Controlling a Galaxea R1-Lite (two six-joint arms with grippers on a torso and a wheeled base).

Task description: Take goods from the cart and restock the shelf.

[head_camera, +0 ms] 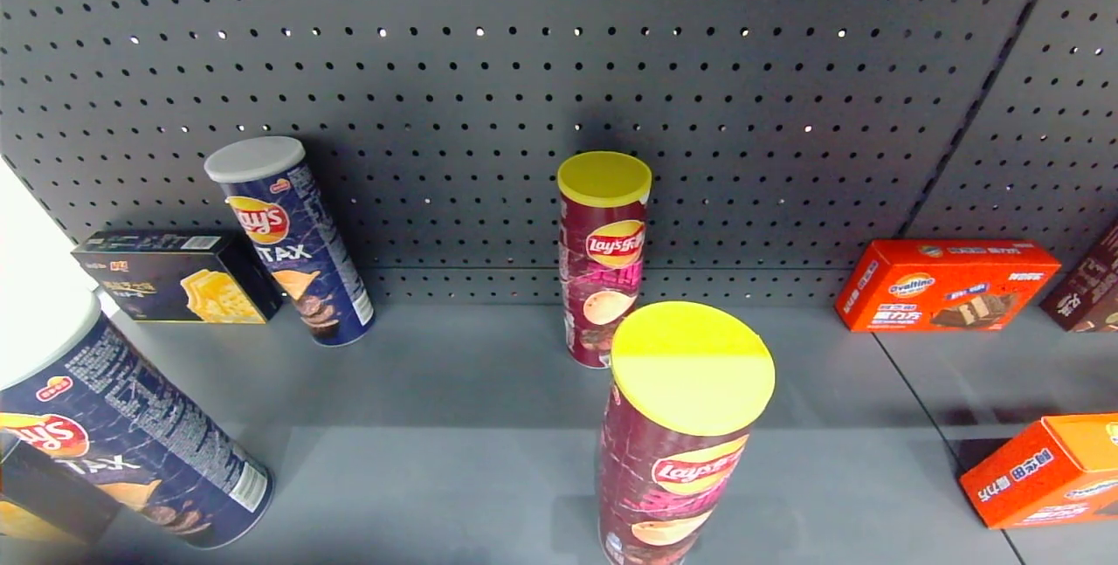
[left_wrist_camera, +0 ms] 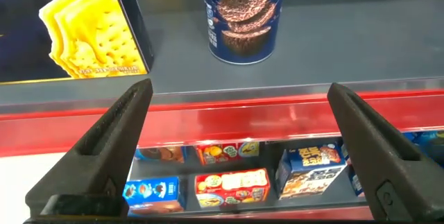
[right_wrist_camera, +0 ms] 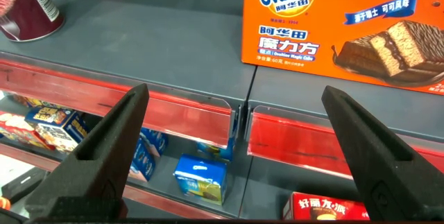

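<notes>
Standing upright on the grey shelf point(head_camera: 489, 451), long axes vertical and lids up, are four chip cans: back maroon can point(head_camera: 604, 259), front maroon can point(head_camera: 677, 460), back navy can point(head_camera: 297, 259) and front navy can point(head_camera: 131, 451). Two orange boxes point(head_camera: 943, 285) point(head_camera: 1048, 469) stand on their long edges to the right, and a black cracker box point(head_camera: 175, 277) to the left. The wrist views add the red edge strip point(left_wrist_camera: 229, 120) and, on a lower shelf point(right_wrist_camera: 166, 200), small packs point(left_wrist_camera: 232, 186), possibly biscuits. The left gripper point(left_wrist_camera: 239, 89) and right gripper point(right_wrist_camera: 236, 91) hang before that edge, fingers spread wide, empty.
</notes>
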